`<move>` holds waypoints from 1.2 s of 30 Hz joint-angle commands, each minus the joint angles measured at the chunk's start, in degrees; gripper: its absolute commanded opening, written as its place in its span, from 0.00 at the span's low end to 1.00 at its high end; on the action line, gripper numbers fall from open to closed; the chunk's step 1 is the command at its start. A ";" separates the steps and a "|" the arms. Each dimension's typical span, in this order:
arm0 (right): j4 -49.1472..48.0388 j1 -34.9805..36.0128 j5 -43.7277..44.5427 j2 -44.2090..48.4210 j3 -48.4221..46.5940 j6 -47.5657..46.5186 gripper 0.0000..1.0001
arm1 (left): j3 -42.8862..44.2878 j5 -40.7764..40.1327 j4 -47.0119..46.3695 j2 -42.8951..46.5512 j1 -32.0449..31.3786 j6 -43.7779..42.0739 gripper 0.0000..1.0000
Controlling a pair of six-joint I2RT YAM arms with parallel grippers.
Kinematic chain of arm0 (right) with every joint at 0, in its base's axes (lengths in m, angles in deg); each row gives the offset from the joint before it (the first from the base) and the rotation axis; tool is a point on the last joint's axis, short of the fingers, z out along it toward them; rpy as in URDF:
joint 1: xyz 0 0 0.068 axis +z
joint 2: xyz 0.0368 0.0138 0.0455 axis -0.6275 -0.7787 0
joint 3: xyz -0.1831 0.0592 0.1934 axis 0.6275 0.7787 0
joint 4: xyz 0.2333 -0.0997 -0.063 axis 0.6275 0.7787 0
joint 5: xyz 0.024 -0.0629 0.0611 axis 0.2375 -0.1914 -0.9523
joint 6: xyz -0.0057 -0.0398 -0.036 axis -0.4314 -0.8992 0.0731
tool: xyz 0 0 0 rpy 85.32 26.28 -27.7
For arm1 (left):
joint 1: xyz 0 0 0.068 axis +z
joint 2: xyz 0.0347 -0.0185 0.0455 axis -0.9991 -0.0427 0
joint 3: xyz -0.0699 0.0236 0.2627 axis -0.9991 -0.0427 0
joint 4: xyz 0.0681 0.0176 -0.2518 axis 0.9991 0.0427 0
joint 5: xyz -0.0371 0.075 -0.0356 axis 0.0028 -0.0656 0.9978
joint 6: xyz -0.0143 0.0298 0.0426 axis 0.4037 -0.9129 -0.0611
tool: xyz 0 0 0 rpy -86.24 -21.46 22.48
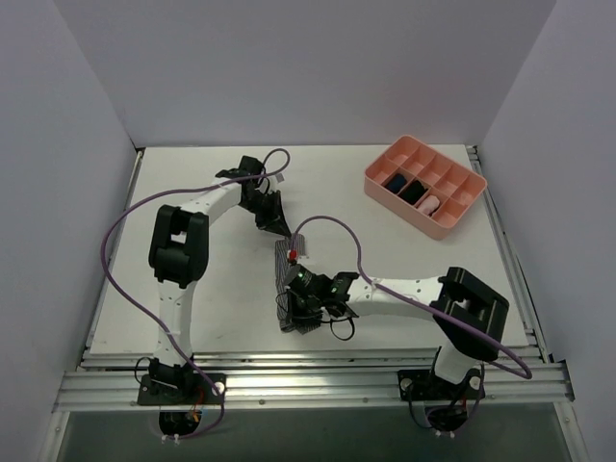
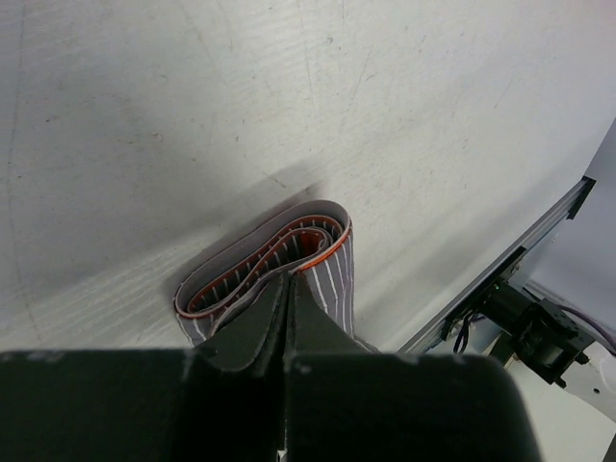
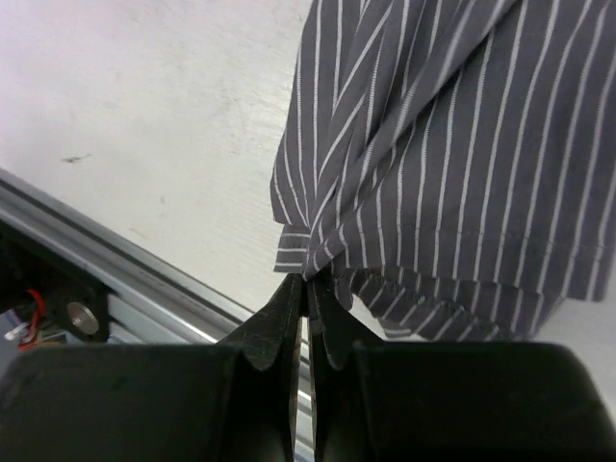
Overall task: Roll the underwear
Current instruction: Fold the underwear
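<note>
A white table (image 1: 385, 250) boxed in by plain white walls (image 1: 289, 67) carries the work, with a metal rail (image 1: 318, 380) along its near edge. Just past that rail the right gripper (image 3: 306, 281) has its two dark fingers pressed together on the near hem corner of the small, soft, grey finely striped underwear (image 1: 286, 268), lifting that corner slightly off the surface. From there the garment runs as a narrow strip straight away from the arm bases, its long axis near to far, roughly midway between the two arms. At the far end the left gripper (image 2: 289, 284) is likewise pinched tight on the cloth right at the darker waistband, whose orange-lined edge curls in a loop just beyond the fingertips. So each gripper holds one end, and I judge any rolling must travel along that near-far line, most likely from one held end toward the other. Well apart at the far right sits a pink plastic divided tray (image 1: 462, 214).
</note>
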 commanded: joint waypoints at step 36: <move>17.53 -4.29 6.88 9.27 -5.69 2.98 0.13 | -8.87 -6.35 -3.98 3.26 3.43 3.29 0.32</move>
